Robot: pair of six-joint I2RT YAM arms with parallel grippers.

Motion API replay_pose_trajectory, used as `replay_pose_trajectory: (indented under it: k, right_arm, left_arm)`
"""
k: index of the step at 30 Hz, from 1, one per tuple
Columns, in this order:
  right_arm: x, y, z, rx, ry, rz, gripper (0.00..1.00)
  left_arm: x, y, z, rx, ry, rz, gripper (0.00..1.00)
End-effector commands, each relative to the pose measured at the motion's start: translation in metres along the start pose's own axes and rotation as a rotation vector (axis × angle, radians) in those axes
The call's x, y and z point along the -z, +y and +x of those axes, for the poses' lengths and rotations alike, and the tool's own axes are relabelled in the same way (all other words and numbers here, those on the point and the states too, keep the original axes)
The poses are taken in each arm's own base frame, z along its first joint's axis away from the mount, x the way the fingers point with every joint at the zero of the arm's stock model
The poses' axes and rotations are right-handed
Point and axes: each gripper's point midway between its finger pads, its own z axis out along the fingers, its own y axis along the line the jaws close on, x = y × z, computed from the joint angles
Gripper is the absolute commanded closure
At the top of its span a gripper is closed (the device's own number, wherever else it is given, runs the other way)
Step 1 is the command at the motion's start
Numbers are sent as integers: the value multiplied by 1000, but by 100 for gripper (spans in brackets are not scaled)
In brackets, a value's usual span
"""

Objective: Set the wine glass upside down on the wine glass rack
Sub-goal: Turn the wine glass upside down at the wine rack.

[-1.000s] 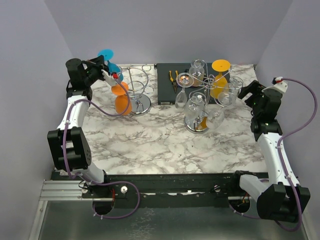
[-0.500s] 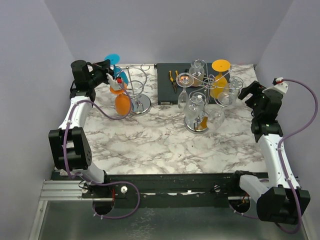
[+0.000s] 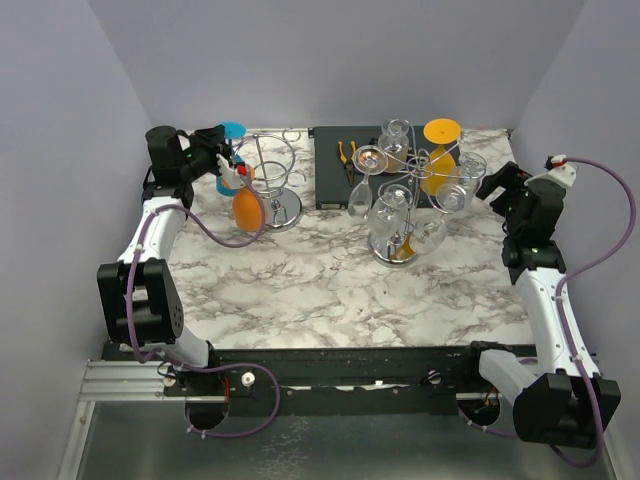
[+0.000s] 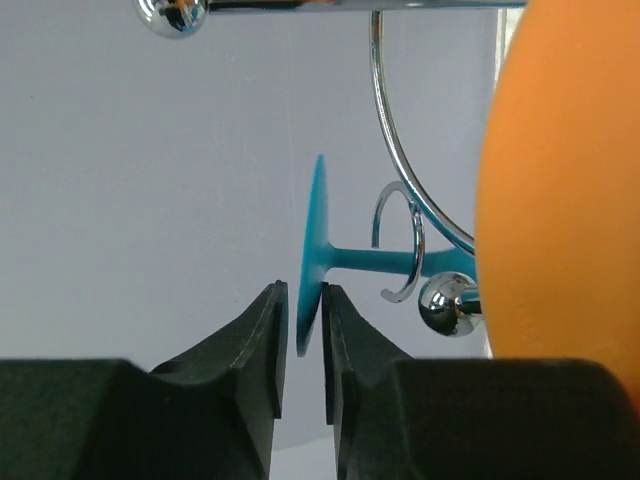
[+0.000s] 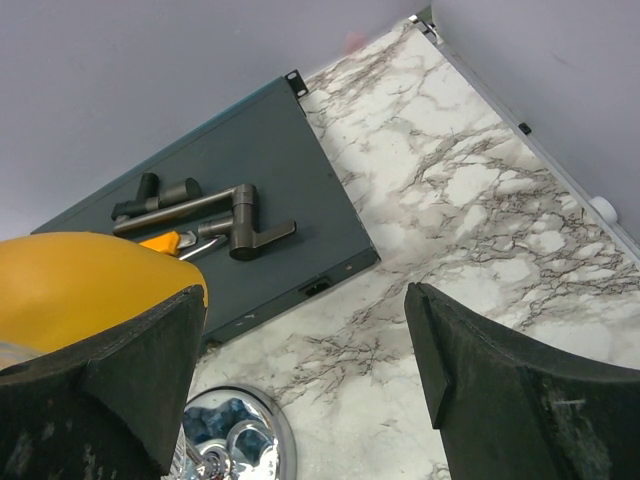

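Top view: marble table (image 3: 300, 300) bare across centre and lower frame, wide passage. Upper left: left rack (image 3: 283, 206) wire loops, orange glass (image 3: 246, 209) and blue glass (image 3: 233, 130) crowded, tight gaps. Upper centre: dark tray (image 3: 328, 185). Right of tray: glass cluster (image 3: 400, 215), dense. Walls close in both sides.

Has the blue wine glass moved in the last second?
Yes. In the overhead view the blue glass has shifted down and to the right, ending closer to the chrome rack beside it.
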Motion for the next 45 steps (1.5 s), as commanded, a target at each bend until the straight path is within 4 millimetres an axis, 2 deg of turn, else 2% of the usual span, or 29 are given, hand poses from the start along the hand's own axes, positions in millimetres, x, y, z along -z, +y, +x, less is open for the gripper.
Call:
replay_pose_trajectory:
  k: [1, 6, 14, 15, 17, 19, 27, 39, 45]
  right_arm:
    - [-1, -1, -6, 0, -11, 12, 12]
    - [-3, 0, -7, -3, -9, 9, 12]
    - [-3, 1, -8, -4, -11, 8, 12]
    - [-3, 1, -8, -2, -10, 8, 12]
    - [-3, 1, -11, -3, -15, 9, 12]
    - [-3, 1, -11, -1, -16, 11, 12]
    - [-3, 1, -14, 0, -21, 14, 12]
    - [-4, -1, -17, 2, -26, 24, 11]
    - [-5, -4, -18, 10, -28, 34, 7]
  left_arm:
    - [8, 11, -14, -9, -33, -8, 71]
    - [12, 16, -18, 31, -41, 15, 55]
    - [16, 19, -23, 48, -57, 29, 39]
    - [17, 19, -23, 51, -54, 32, 34]
    - [18, 21, -24, 55, -54, 38, 14]
    - [19, 24, -24, 48, -53, 43, 1]
    - [21, 33, -27, 34, -59, 41, 1]
    - [33, 62, -23, 31, -24, 5, 1]
    - [44, 93, -13, 120, 20, -55, 1]
